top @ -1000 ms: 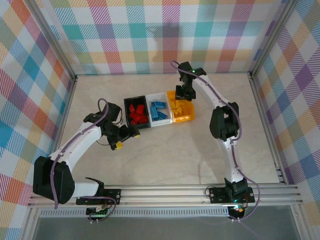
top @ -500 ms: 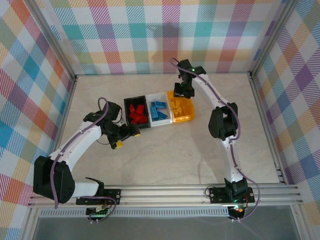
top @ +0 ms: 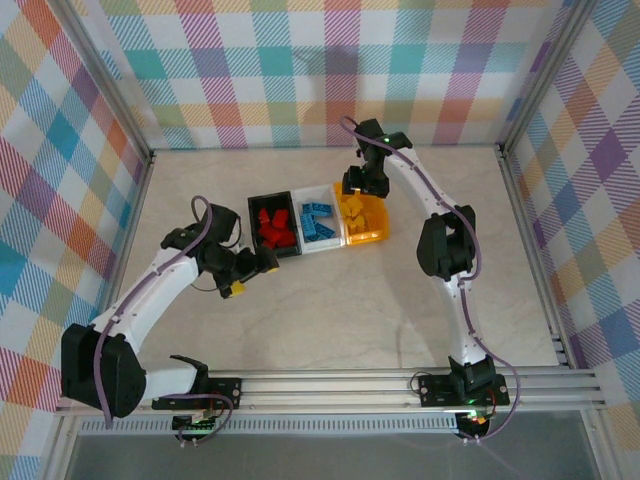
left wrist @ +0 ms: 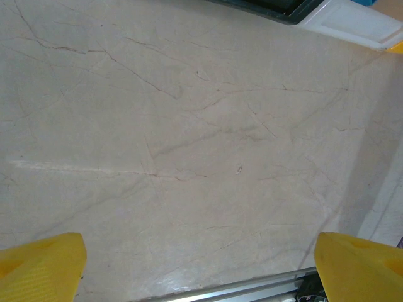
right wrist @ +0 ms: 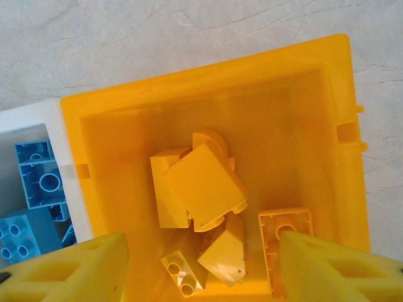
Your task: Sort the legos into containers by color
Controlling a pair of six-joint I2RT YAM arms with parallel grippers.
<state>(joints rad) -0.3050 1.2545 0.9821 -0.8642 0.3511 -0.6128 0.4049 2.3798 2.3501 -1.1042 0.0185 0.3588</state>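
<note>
Three containers stand in a row. The black bin (top: 252,226) holds red legos (top: 275,229), the white bin (top: 320,248) holds blue legos (top: 318,220), and the orange-yellow bin (top: 385,235) holds yellow legos (top: 358,214). My right gripper (top: 358,190) hangs open over the far end of the orange-yellow bin (right wrist: 208,69). Its fingers (right wrist: 69,270) straddle several yellow legos (right wrist: 201,179) lying loose on the bin floor. My left gripper (top: 252,276) is open and empty over bare table, just in front of the black bin, with its yellow fingertips (left wrist: 41,267) far apart.
The white bin (right wrist: 25,116) with its blue legos (right wrist: 38,182) borders the orange-yellow one on the left. A black bin corner (left wrist: 277,6) and the white bin edge (left wrist: 352,19) lie beyond the left gripper. Checked walls enclose the marble table (top: 400,300); a metal rail (top: 400,385) runs along the near edge.
My right gripper's jaws have spread apart above the orange-yellow bin and it has shifted slightly away from the near rail. The left arm has drawn a little to the left.
</note>
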